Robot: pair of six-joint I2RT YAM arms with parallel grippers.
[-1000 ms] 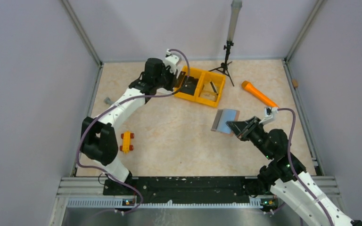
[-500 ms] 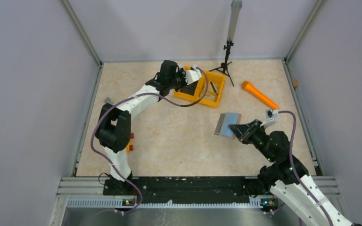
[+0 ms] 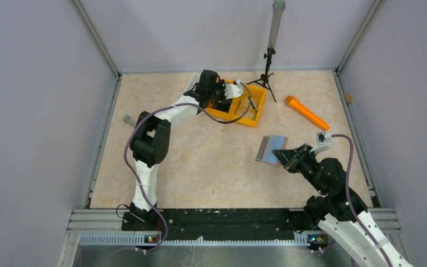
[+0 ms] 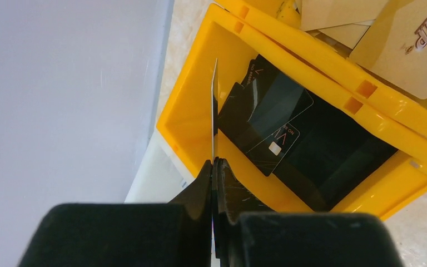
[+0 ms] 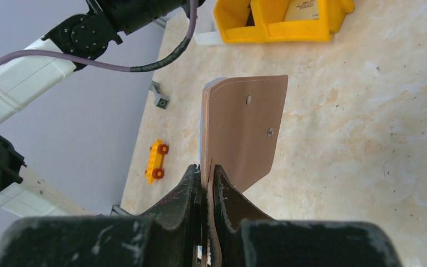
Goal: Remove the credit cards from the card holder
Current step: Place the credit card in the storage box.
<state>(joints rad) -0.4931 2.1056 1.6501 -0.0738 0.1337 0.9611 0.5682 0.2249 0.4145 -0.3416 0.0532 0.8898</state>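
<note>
My left wrist view shows the left end effector (image 4: 213,165) clenched on a thin card (image 4: 214,111), seen edge-on at centre frame over the left side of the yellow bin (image 4: 189,111). Black credit cards (image 4: 267,125) lie in that compartment, and beige cards (image 4: 392,39) sit in the neighbouring one at upper right. On the overhead, the right end effector (image 3: 282,157) at centre right grips the card holder (image 3: 271,148) by one edge. Its blue-grey inside faces up, well apart from the bin across the surface (image 3: 200,161).
</note>
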